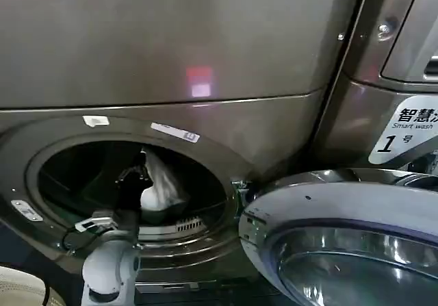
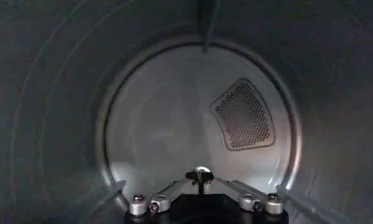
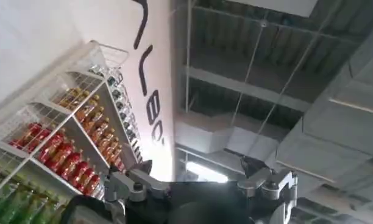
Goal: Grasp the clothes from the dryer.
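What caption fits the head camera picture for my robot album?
Left arm reaches into the open dryer, its left gripper beside white clothes.

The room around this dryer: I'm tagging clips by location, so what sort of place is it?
Probably a self-service laundry with a shop corner. The dryer stands in a stacked bank beside a numbered "Smart wash" label, and wire shelves of bottled drinks stand under an exposed ceiling.
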`<state>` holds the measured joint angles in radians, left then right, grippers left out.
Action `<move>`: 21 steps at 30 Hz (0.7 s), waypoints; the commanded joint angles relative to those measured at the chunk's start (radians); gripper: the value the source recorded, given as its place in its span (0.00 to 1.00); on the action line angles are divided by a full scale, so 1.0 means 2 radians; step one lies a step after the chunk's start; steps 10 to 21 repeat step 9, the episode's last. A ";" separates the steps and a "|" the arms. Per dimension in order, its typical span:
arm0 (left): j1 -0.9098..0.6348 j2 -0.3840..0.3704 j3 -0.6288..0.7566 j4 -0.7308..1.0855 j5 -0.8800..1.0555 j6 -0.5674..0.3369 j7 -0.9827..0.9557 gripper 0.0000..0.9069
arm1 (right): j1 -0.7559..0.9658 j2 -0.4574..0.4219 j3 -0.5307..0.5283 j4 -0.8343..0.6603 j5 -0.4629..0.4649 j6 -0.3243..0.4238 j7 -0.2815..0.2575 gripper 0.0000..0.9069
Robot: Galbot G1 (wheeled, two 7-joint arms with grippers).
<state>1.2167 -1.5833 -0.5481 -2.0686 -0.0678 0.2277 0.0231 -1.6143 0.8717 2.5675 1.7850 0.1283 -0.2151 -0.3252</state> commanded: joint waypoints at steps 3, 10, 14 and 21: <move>0.004 -0.003 0.007 0.000 0.008 -0.001 0.002 0.00 | 0.002 0.000 0.000 0.003 0.002 -0.001 -0.003 1.00; 0.002 -0.005 0.011 0.003 0.011 -0.001 0.002 0.00 | 0.004 0.001 0.000 0.003 0.001 0.003 0.001 1.00; 0.002 -0.005 0.011 0.003 0.011 -0.001 0.002 0.00 | 0.004 0.001 0.000 0.003 0.001 0.003 0.001 1.00; 0.002 -0.005 0.011 0.003 0.011 -0.001 0.002 0.00 | 0.004 0.001 0.000 0.003 0.001 0.003 0.001 1.00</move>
